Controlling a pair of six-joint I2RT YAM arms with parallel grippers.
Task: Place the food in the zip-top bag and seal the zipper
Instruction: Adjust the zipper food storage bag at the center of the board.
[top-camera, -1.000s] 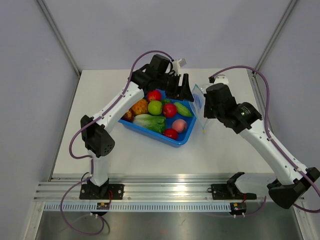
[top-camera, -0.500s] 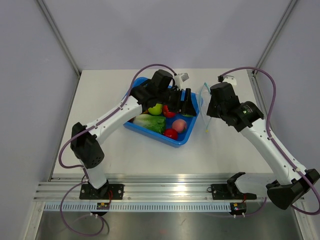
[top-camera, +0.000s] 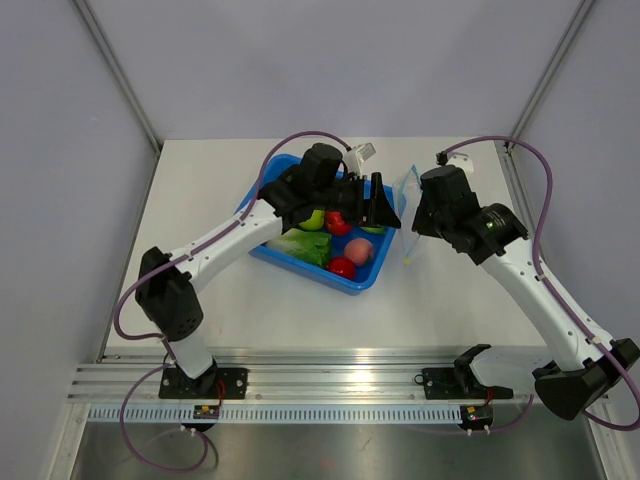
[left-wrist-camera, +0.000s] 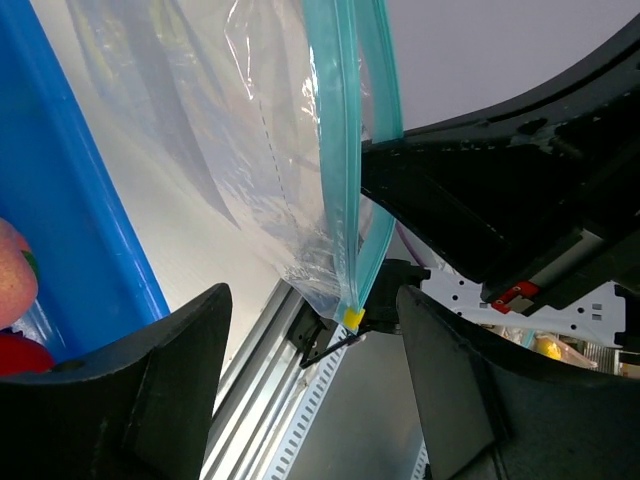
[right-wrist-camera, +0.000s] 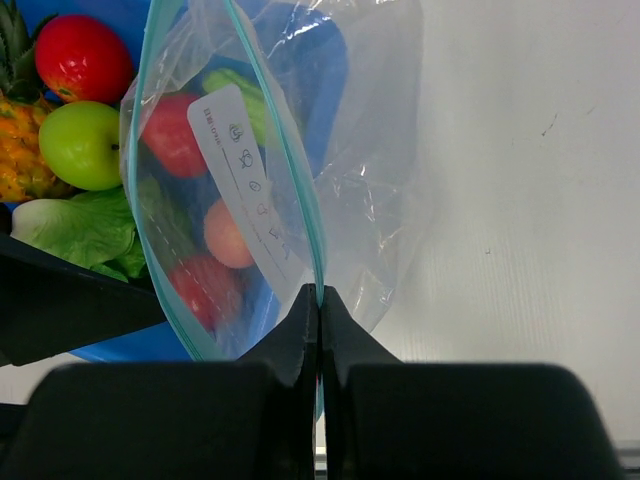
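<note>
The zip-top bag (right-wrist-camera: 350, 150) hangs clear and upright, with my right gripper (right-wrist-camera: 319, 296) shut on its teal zipper (right-wrist-camera: 300, 205) edge. Its mouth gapes open beside the blue tray. My left gripper (left-wrist-camera: 310, 400) is open, and the zipper strip (left-wrist-camera: 345, 150) with its yellow end tab (left-wrist-camera: 352, 317) hangs just ahead of its fingers. From above, the left gripper (top-camera: 385, 208) sits over the tray's right end, close to the bag (top-camera: 405, 185) and the right gripper (top-camera: 412, 222). The food lies in the tray: green apple (right-wrist-camera: 85, 145), red apple (right-wrist-camera: 80, 55), lettuce (top-camera: 300, 245), peach (top-camera: 360, 249).
The blue tray (top-camera: 320, 277) stands mid-table, partly under the left arm. White tabletop (top-camera: 450, 290) lies to the right of the bag and in front of the tray. An aluminium rail (top-camera: 350, 365) runs along the near edge.
My left gripper has shifted slightly toward the bag. The right gripper has shifted slightly with the bag, which now hangs more upright.
</note>
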